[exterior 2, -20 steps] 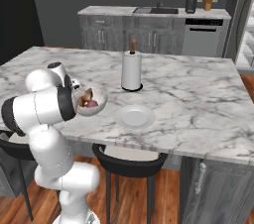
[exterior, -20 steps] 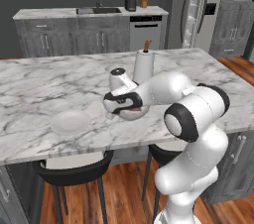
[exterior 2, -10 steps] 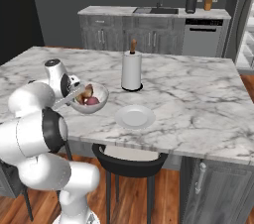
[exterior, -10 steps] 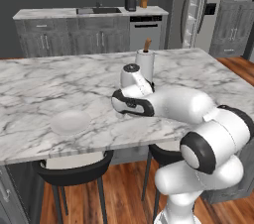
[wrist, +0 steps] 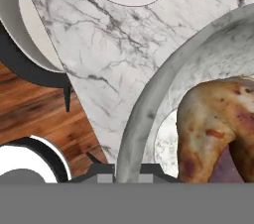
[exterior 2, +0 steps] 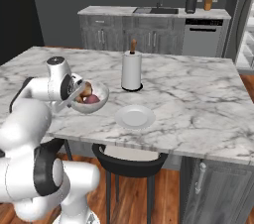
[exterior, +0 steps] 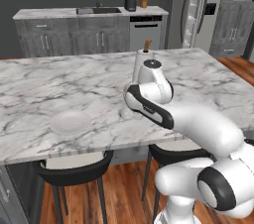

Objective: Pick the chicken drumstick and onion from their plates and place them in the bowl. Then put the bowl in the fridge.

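Observation:
My gripper (exterior 2: 73, 95) is shut on the near rim of the speckled whitish bowl (exterior 2: 94, 100) and holds it just above the marble counter, near the front edge. The golden-brown chicken drumstick (exterior 2: 85, 90) and the reddish-purple onion (exterior 2: 93, 99) both lie inside the bowl. In the hand view the gripper (wrist: 127, 171) pinches the bowl's rim (wrist: 149, 114), with the drumstick (wrist: 208, 124) close behind it and a sliver of onion (wrist: 223, 166) beneath. An empty white plate (exterior 2: 135, 117) sits right of the bowl. The fridge (exterior: 218, 34) stands at the back right.
A paper towel roll (exterior 2: 131, 69) stands upright behind the bowl and plate. The plate (exterior: 71, 121) lies near the counter's front edge in the left base view. Black stools (exterior 2: 131, 161) are tucked under the island (exterior 2: 198, 109). A back counter with a sink (exterior: 94, 12) runs along the wall.
The hand has carried the bowl a little to the right and up in the left base view. The elbow has swung down toward the cameras. Plate and towel roll have stayed put.

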Motion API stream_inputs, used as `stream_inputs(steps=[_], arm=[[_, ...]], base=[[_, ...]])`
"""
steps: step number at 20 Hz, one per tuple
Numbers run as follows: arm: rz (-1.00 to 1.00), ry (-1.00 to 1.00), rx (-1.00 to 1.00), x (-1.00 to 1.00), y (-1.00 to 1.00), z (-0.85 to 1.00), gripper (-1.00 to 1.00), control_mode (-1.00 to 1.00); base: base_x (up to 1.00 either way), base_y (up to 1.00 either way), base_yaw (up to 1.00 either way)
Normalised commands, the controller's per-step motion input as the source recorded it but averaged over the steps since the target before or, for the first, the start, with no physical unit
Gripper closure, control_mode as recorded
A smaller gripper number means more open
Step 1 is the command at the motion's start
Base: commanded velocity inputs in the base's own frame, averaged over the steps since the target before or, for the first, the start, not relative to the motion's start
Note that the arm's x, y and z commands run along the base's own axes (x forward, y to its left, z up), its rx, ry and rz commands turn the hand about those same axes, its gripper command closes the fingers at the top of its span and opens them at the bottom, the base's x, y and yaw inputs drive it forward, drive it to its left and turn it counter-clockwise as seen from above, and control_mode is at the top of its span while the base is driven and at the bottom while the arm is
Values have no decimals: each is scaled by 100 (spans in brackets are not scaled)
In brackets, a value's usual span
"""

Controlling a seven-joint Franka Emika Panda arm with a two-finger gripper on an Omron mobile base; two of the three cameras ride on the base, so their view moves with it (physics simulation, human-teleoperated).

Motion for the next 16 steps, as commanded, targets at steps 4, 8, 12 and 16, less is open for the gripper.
stream_inputs(steps=[4, 8, 12, 16], arm=[[16, -6, -5, -50, -32, 34, 100, -100], [12, -5, -9, -47, -25, 31, 100, -100], [4, 4, -1, -23, -14, 20, 100, -100], [2, 4, 1, -8, -3, 9, 100, -100]], base=[[0, 0, 0], [0, 0, 0], [0, 0, 0], [0, 0, 0]])
